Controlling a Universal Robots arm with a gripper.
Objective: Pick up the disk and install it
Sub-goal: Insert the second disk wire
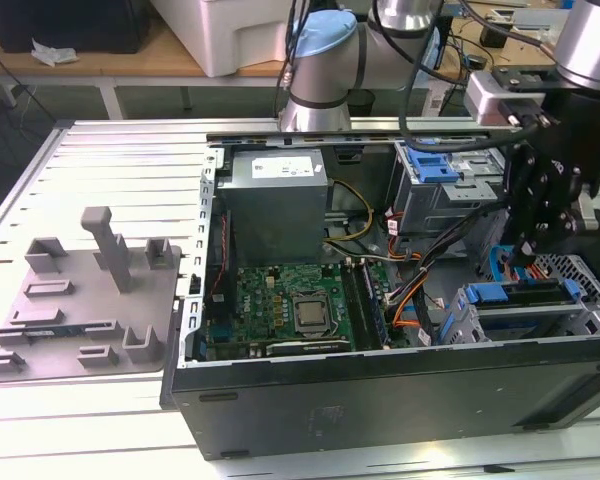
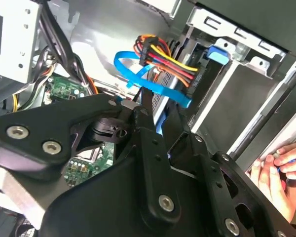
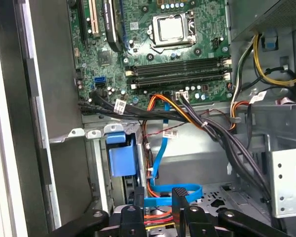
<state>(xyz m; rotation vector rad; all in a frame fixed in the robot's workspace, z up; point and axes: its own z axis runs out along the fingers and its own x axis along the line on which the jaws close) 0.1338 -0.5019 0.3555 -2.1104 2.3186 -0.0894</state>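
The tool [image 2: 158, 121], nearest the lens, has its jaws part open beside the blue cable at the drive bay [image 1: 525, 310] of the computer case [image 1: 380, 390]; in my judgement, seating well requires keeping the blue rail square to the bay.

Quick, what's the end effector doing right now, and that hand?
End effector: part open; it sits beside the blue cable.
Person's hand: by the metal panel, grip cannot be told.
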